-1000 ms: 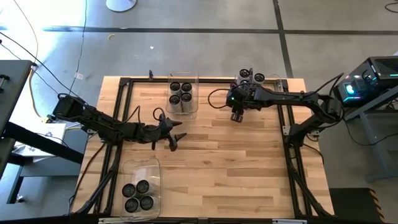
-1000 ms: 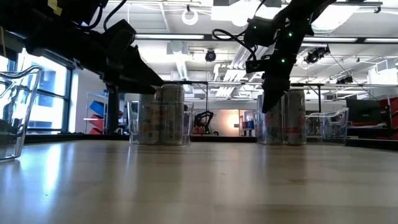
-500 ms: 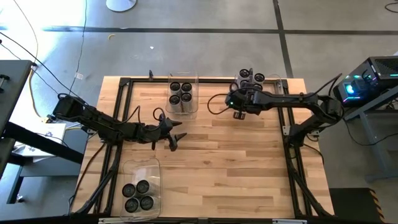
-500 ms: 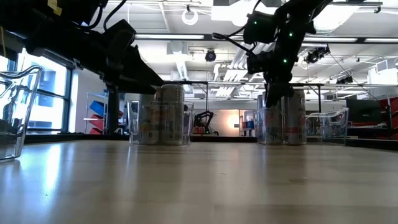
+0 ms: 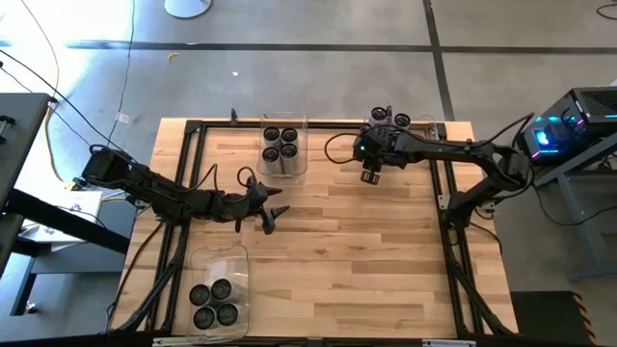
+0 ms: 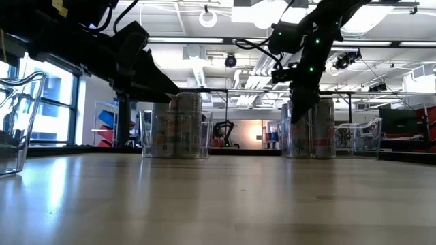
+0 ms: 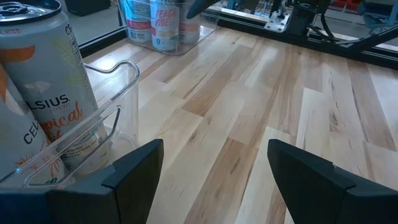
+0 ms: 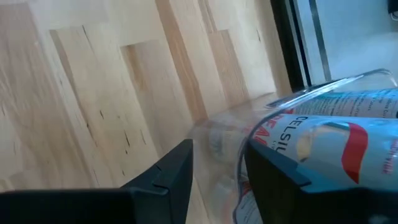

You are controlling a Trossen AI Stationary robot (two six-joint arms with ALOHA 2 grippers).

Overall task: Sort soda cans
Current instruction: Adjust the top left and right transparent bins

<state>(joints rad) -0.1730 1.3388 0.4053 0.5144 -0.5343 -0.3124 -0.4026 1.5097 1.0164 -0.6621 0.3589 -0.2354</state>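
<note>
Soda cans stand upright in three clear bins: four in the far-middle bin (image 5: pixel 281 145), four in the near-left bin (image 5: pixel 214 301), and some in the far-right bin (image 5: pixel 390 120). My right gripper (image 5: pixel 370 175) hangs above the table just on the near side of the far-right bin, pointing steeply down. Its fingers (image 8: pixel 217 180) are open by a narrow gap with the bin's rim between them, and a white can (image 8: pixel 336 134) behind the bin wall shows past them. My left gripper (image 5: pixel 273 214) waits open at the table's middle left, above bare wood (image 7: pixel 214 155).
A black frame (image 5: pixel 193 125) runs around the wooden tabletop. The wide middle and near right of the table are bare wood (image 5: pixel 386 260). In the left wrist view a white can (image 7: pixel 46 93) in its clear bin (image 7: pixel 93 143) stands close beside my left gripper.
</note>
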